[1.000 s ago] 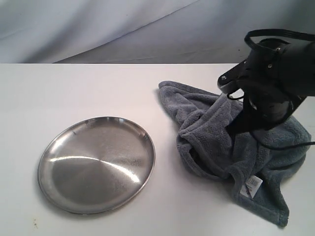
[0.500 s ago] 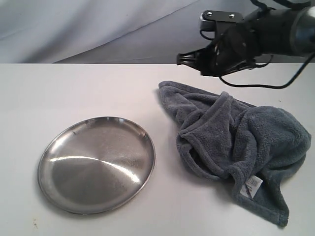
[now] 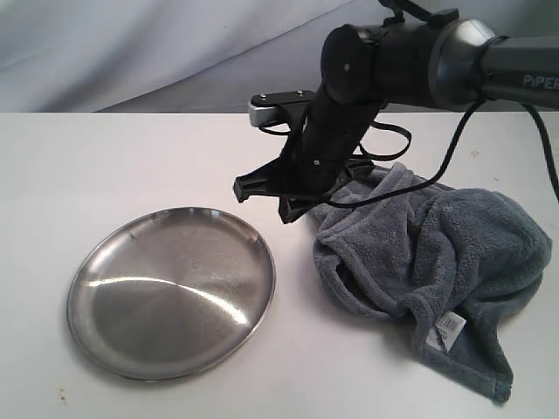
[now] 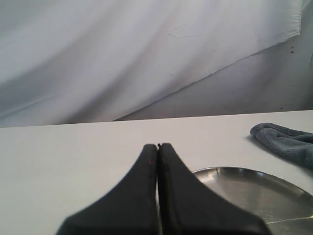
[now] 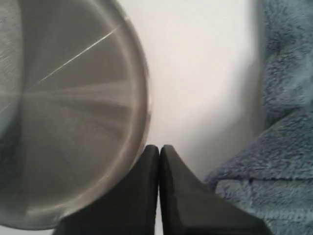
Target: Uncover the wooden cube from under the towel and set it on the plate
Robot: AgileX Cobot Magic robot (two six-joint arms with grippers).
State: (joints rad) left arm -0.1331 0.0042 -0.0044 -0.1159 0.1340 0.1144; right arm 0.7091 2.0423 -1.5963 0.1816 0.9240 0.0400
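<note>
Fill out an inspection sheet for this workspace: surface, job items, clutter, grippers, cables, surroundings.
Surface: white table, plain.
Job's things: towel bunched up on the right, care label showing; plate empty, lying apart from the towel; wooden cube not in sight.
Clutter: nothing seen.
Grippers: right gripper shut, holding nothing, between plate and towel; left gripper shut, holding nothing.
Cables: black cable hangs from the right arm above the towel.
Surroundings: pale cloth backdrop behind the table.
</note>
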